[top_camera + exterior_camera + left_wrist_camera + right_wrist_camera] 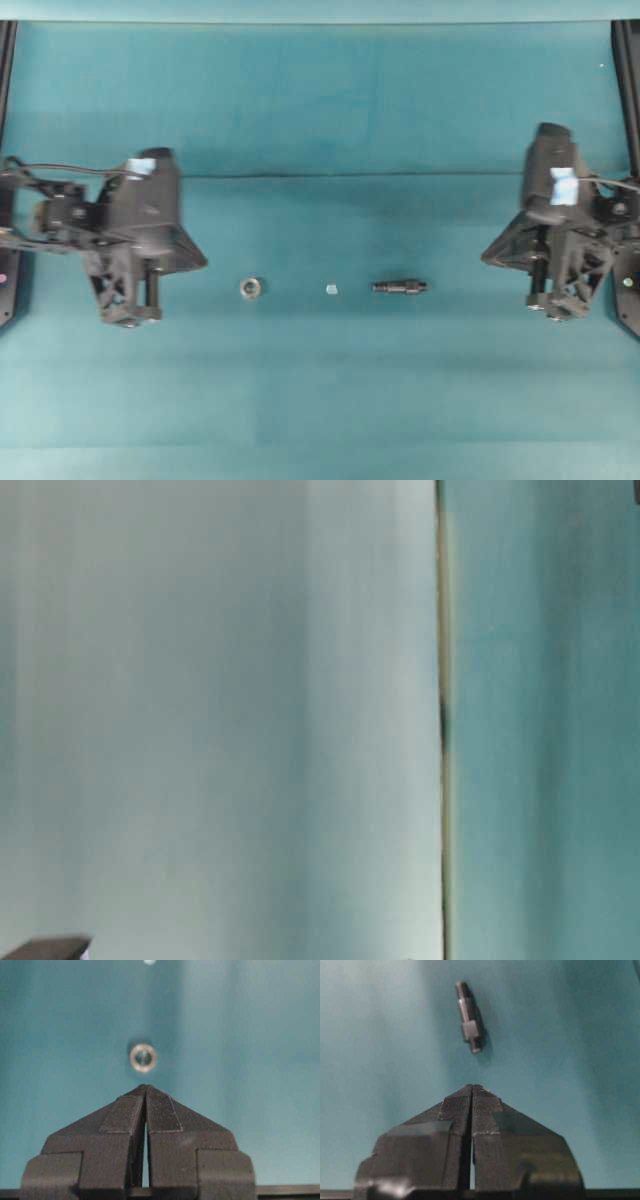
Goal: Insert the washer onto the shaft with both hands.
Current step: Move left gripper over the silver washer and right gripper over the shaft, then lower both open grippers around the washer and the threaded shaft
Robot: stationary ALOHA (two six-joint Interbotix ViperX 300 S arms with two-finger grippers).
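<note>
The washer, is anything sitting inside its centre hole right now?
No. The washer lies flat on the teal cloth, its hole open and unfilled; what lies directly under the ring is covered. The shaft lies apart.

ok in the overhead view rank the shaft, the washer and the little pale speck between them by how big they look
1. the shaft, longest by a clear margin
2. the washer, a small ring, much shorter than the shaft is long
3. the pale speck, smallest

All three lie flat on the teal table, so nearness to the camera hardly skews this.

Robot lab bench: teal-covered table (pixel 330 100), two arms.
</note>
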